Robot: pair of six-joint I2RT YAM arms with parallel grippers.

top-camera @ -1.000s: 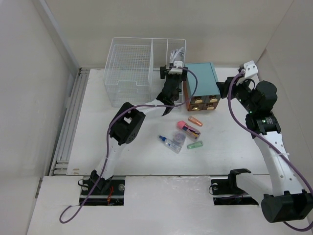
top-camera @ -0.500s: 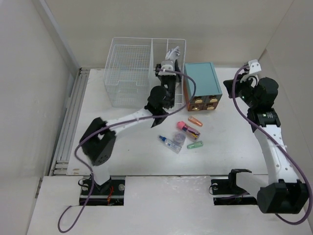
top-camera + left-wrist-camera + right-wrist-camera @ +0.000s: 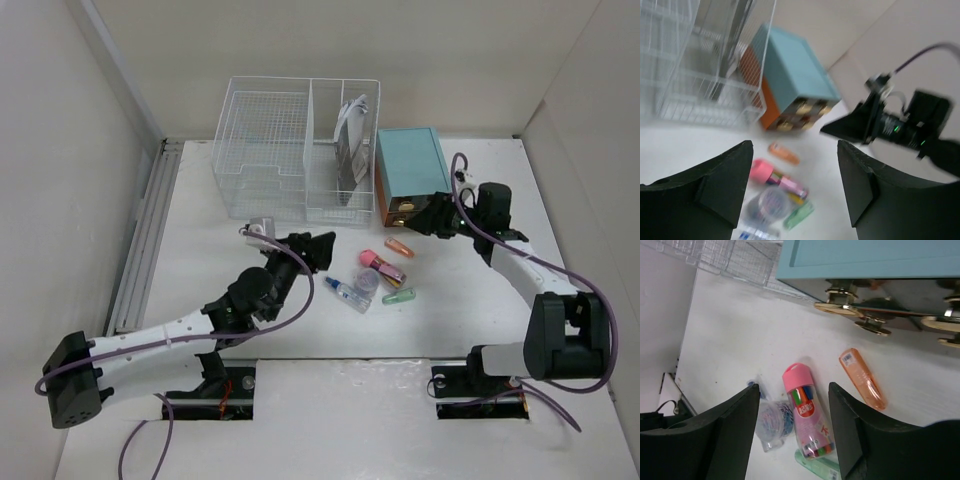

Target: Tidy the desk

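- bench under everything; pink pen tube loose mid-bench, unsorted
- left end effector wide, empty, aimed at clutter, likely to pick
- right end effector wide, empty, low beside teal drawer box

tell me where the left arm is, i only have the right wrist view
Observer: The left gripper hovers open over the desk, left of the pink case, on the near side of the basket.
Operator: anything in that basket
Observer: One dark flat thing with a white top stands in the basket's right part.
Operator: how is my arm placed by the box
Observer: The right gripper sits low at the front right corner of the box; I cannot tell if they touch.
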